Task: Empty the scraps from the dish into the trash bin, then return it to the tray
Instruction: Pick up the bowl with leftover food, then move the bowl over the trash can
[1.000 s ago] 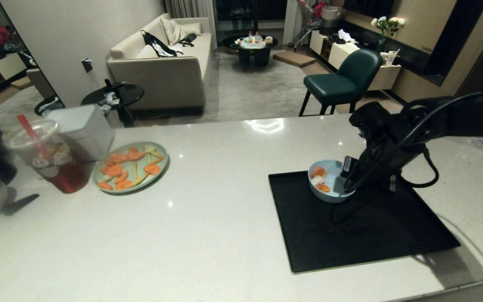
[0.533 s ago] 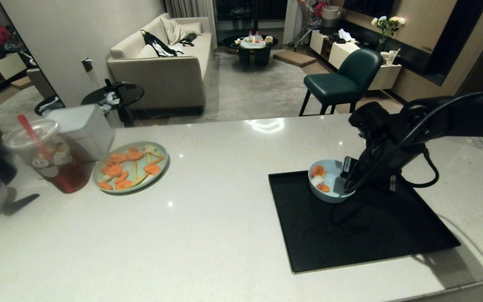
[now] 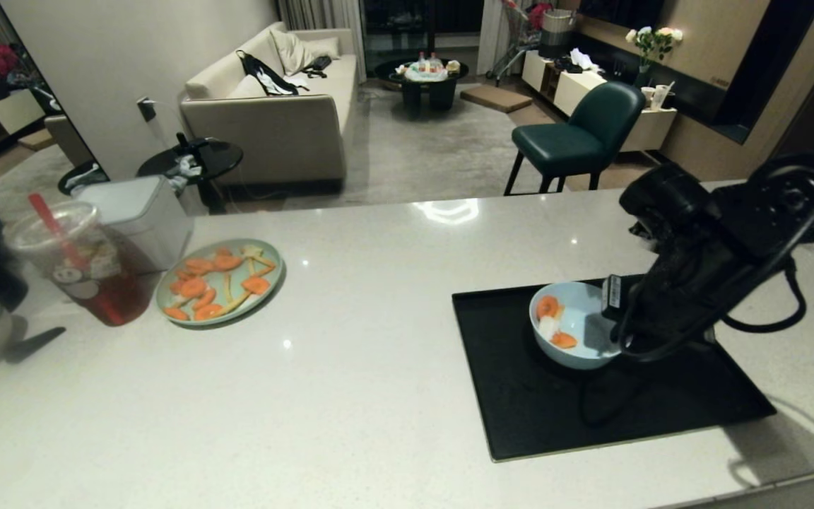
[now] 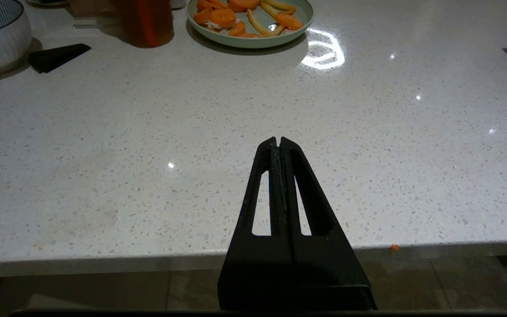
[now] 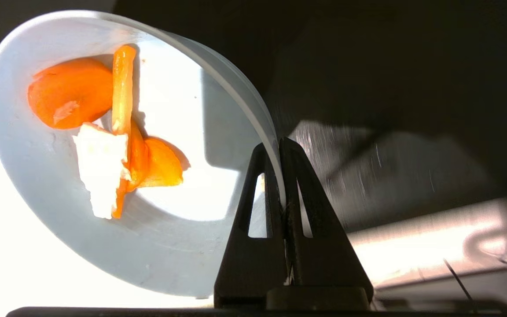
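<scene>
Presently we note the dish (image 3: pixel 576 325), a light-blue bowl, pinched at its rim by the right gripper (image 3: pixel 615 318); in the right wrist view the two fingers (image 5: pixel 299 211) sit narrowly together with only the bowl wall between them. We see the dish over the far half of the black tray (image 3: pixel 520 417), tilted; whether its base touches the tray we cannot tell. Inside lie the scraps (image 3: pixel 552 325): two or three orange carrot slices and a whitish chunk, gathered on the side away from the grip. We record the right arm reaching in from the right edge of the head view, bent downward to the bowl. Further left on the counter (image 3: pixel 350 396) stands a pale-green plate (image 3: pixel 220 283) of carrot slices and yellow strips, beside a cup (image 3: pixel 78 261) of reddish drink. We find the left gripper (image 4: pixel 280 143) low at the counter's near edge, fingers pressed together, holding nothing.
</scene>
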### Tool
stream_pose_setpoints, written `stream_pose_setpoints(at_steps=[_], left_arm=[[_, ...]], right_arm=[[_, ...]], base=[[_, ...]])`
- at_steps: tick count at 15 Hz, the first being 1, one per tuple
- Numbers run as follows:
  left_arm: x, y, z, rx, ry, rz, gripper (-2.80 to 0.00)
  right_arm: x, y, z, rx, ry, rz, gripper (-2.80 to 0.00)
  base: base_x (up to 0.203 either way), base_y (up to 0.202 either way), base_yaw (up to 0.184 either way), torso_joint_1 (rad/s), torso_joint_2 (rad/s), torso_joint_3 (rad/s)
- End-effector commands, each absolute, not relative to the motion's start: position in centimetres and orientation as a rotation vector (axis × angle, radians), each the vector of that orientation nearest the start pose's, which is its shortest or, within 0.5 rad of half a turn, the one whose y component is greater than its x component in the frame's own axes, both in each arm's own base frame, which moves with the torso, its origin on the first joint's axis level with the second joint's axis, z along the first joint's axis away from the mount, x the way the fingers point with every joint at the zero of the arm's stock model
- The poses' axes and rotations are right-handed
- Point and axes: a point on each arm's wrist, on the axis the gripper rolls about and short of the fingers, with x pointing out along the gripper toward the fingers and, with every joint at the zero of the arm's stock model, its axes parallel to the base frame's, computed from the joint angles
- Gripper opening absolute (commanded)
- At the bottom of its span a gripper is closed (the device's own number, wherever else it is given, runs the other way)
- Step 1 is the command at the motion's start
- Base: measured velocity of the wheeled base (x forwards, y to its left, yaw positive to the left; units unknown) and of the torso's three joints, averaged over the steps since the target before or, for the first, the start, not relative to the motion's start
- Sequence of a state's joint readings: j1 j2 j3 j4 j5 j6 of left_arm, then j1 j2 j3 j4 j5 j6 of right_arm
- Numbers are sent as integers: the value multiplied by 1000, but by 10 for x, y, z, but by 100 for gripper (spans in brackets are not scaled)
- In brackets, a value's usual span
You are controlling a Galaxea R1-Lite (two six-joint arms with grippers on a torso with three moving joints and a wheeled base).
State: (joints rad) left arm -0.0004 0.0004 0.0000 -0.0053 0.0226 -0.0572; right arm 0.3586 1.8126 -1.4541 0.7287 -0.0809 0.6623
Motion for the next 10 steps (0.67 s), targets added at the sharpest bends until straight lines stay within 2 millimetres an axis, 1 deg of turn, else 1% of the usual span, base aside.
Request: stream_pose_setpoints(at_steps=[1,4,7,8,10], left_arm=[[-23,1,76,-57,-5,23,-280],[-23,1,76,-58,-7,23,-280],[-23,1,76,-57,-7,23,-280],[-23,1,76,-58,-5,23,-280],[-23,1,76,-57,-5,23,-280]], right_arm=[[243,99,226,353,1067,-67,-280],[191,87,226,332,1071,-31,-280],[143,69,224,324,1044,6,-280],[127,62,221,317,1031,4,-280],[100,48,208,283,1014,-21,-280]], base=[[0,0,0,0,0,0],[0,0,0,0,0,0],[0,0,0,0,0,0],[0,0,0,0,0,0],[0,0,0,0,0,0]])
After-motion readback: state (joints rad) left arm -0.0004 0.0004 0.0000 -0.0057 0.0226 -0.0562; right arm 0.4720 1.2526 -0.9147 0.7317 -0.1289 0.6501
